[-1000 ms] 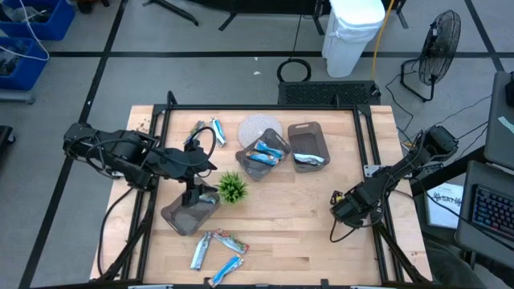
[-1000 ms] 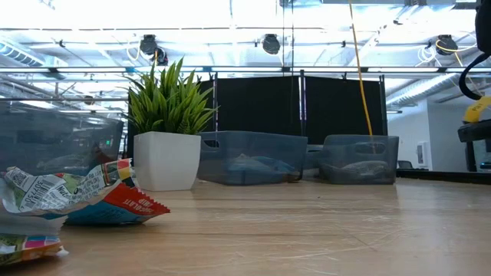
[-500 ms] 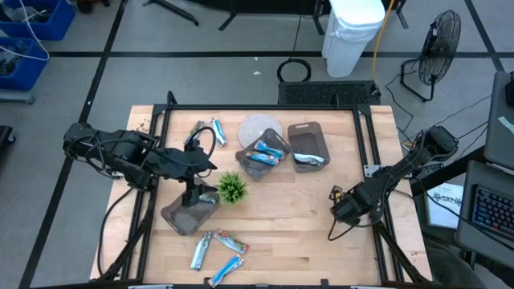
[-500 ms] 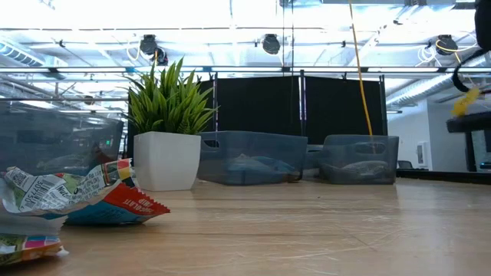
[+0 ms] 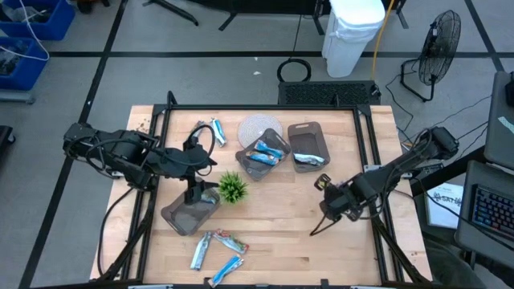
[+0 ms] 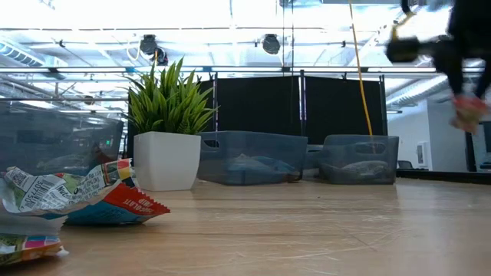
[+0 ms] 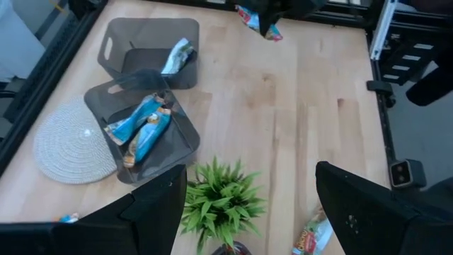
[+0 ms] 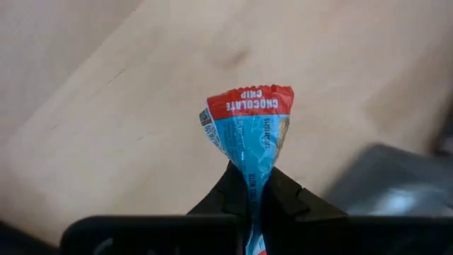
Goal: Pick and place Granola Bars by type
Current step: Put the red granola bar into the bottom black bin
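Observation:
My right gripper (image 5: 323, 185) hangs above the table's right half, shut on a blue granola bar (image 8: 248, 131) with a red end. The same bar shows in the low view (image 6: 466, 115) and the left wrist view (image 7: 256, 20). My left gripper (image 7: 251, 195) hovers open over the green plant (image 5: 233, 188), touching nothing. More granola bars lie in the middle tray (image 5: 263, 152) and the right tray (image 5: 308, 144). Loose ones lie flat on the table at the far left (image 5: 207, 130) and the near left (image 5: 218, 245). My right gripper pinches the bar between its two fingers at its blue part (image 8: 253, 173), below the red end. The fingers point steeply down from above. The bar hangs below the fingertips, red end (image 8: 249, 101) lowest, lifted clear of the table.
A third grey tray (image 5: 190, 210) stands at the near left beside the plant. A round woven mat (image 5: 259, 128) lies at the far middle. Bare wood lies between the plant and my right gripper.
My right gripper has risen from near the table's right edge and gone toward the table's middle, tipping as it went. The blue and red bar has come up with it and now hangs clear of the table.

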Tool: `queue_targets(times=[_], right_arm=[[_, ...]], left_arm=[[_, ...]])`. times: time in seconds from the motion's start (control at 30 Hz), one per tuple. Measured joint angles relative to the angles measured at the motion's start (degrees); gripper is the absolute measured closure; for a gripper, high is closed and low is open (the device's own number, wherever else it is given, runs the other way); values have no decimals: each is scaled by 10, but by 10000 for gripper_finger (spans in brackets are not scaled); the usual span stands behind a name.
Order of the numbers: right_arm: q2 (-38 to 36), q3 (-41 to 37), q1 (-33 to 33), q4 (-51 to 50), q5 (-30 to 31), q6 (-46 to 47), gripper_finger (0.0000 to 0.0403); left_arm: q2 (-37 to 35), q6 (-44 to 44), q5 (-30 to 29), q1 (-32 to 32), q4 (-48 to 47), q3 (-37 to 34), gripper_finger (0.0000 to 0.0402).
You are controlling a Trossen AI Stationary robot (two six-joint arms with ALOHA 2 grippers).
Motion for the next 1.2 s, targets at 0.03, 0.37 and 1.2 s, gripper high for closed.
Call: queue_targets(times=[0.03, 0.37, 1.2], right_arm=[[0, 16, -6, -4, 10, 0, 395], [0, 189, -90, -40, 72, 84, 395], [0, 337, -240, 439, 69, 234, 402]], left_arm=[[0, 0, -1, 0, 0, 0, 92], [0, 0, -25, 0, 1, 0, 92], [-110, 208, -100, 90, 205, 0, 92]])
